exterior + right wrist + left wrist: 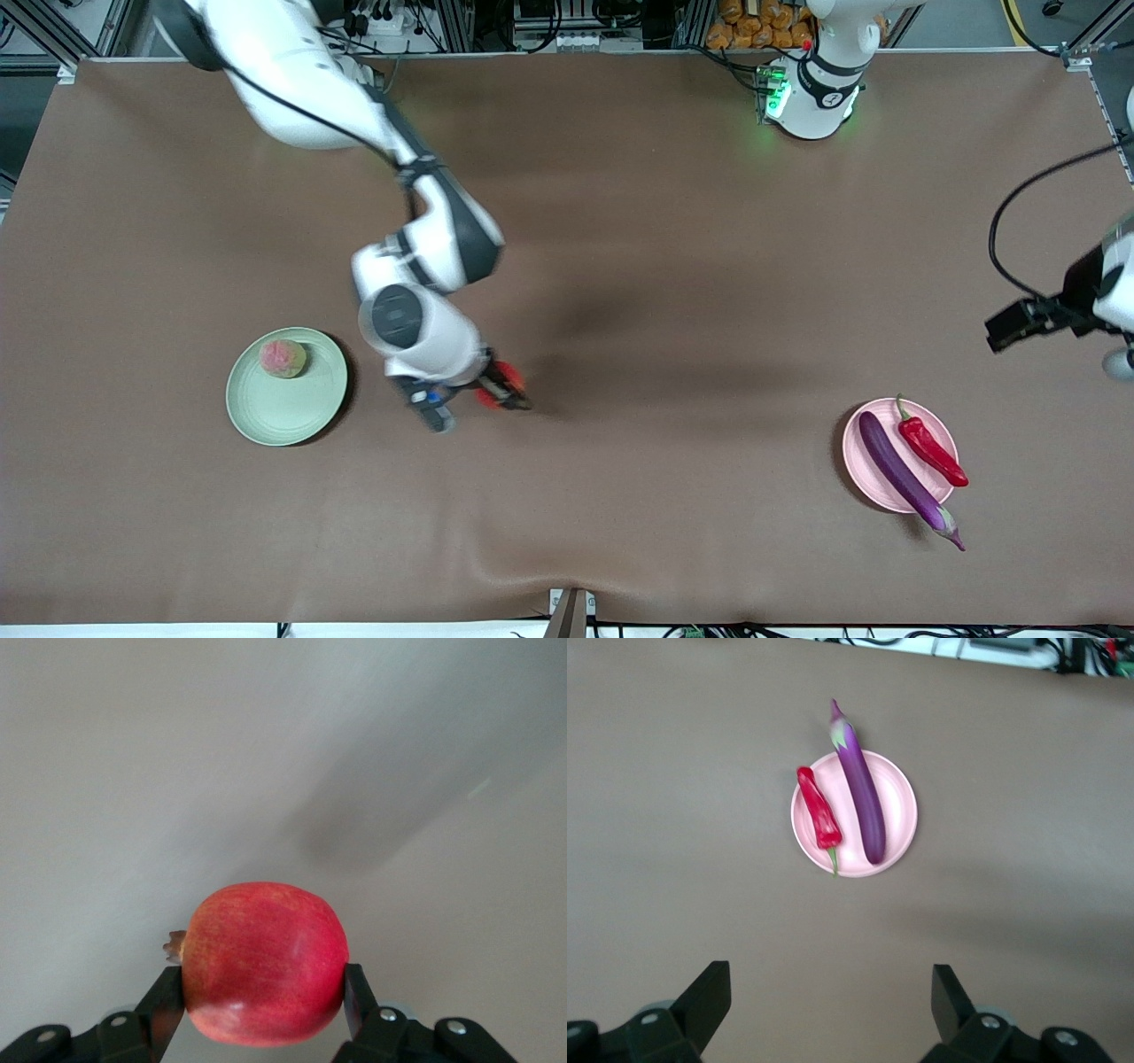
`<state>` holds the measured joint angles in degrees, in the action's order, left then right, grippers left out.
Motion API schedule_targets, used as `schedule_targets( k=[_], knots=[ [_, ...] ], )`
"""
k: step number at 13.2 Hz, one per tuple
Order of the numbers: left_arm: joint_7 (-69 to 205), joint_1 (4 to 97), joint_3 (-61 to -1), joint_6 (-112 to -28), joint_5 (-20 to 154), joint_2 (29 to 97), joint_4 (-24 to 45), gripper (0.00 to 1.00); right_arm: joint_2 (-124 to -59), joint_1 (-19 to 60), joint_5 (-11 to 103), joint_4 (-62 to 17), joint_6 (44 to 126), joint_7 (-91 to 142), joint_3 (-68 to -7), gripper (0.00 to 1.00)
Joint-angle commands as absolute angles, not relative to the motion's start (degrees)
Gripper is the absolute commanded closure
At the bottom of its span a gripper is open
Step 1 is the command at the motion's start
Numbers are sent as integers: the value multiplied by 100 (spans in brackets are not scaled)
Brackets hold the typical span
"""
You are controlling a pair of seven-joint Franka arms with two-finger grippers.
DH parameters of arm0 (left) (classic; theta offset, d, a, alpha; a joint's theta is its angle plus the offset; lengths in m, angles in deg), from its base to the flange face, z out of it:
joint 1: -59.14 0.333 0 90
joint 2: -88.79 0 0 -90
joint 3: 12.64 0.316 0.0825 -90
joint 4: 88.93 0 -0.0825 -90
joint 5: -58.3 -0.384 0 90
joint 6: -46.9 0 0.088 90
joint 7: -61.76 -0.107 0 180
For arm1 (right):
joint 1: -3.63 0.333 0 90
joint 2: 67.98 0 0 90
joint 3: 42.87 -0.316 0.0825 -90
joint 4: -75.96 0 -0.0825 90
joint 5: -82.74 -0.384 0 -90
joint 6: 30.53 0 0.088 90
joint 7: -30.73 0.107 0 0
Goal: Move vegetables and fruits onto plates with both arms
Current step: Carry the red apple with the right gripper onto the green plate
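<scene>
Two plates sit on the brown table (620, 221), one at each end: the pale green plate (275, 403) toward the right arm's end, at about eight o'clock from the table's middle in the front view, and the pale pink plate (873, 478) toward the left arm's end, at about four o'clock. On the green plate lies the fuzzy pinkish-tan fruit (283, 358), close to the rim at that plate's twelve o'clock. The pink plate carries the purple eggplant (904, 478), whose stem end juts over the rim at five o'clock, and the red chili pepper (930, 447) just beside it, its green stem pointing to eleven o'clock. The right gripper (500, 390) is over bare table beside the green plate, at that plate's three o'clock, and its fingers (353, 992) are pressed against both sides of the red pomegranate (264, 962), whose small crown sticks out sideways. The left gripper (831, 997) waits in the air, fingers spread wide with nothing between them, and its wrist view looks down on the pink plate and both vegetables.
</scene>
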<state>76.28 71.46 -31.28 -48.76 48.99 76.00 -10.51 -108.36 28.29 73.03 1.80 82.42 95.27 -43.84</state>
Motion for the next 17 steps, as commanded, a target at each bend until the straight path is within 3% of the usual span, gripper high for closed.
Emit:
schedule_targets(
  k=[1, 3, 4, 7, 9, 13, 15, 17],
  knots=[
    [7354, 6849, -2735, -4697, 5372, 8236, -728, 0, -10341, 1940, 7351, -164, 7347, 8140, -4481, 100],
    [7345, 5927, -1674, -4670, 5522, 8692, -265, 0, -10209, 1333, 7395, -497, 7362, 7060, -4472, 100],
    [7310, 5844, -1547, -4635, 5740, 8991, 112, 0, -10217, 956, 7387, -551, 7362, 6515, -4472, 100],
    [7265, 5808, -1432, -4495, 5830, 9248, 371, 0, -10279, 268, 7369, -1085, 8078, 5457, -4480, 100],
    [7283, 5826, -1467, -4485, 5822, 9196, 275, 0, -10305, 205, 7343, -1490, 8791, 5332, -4480, 100],
    [7309, 5870, -1467, -4477, 5822, 9161, 195, 0, -10437, 196, 7334, -1667, 9181, 5297, -4480, 100],
    [7275, 5879, -1467, -4494, 5743, 9152, 169, 0, -10454, 161, 7343, -1668, 9094, 5235, -4480, 1],
    [7274, 5870, -1458, -4494, 5751, 9117, 178, 0, -10341, 144, 7334, -1546, 8604, 5235, -4498, 0]
  ],
)
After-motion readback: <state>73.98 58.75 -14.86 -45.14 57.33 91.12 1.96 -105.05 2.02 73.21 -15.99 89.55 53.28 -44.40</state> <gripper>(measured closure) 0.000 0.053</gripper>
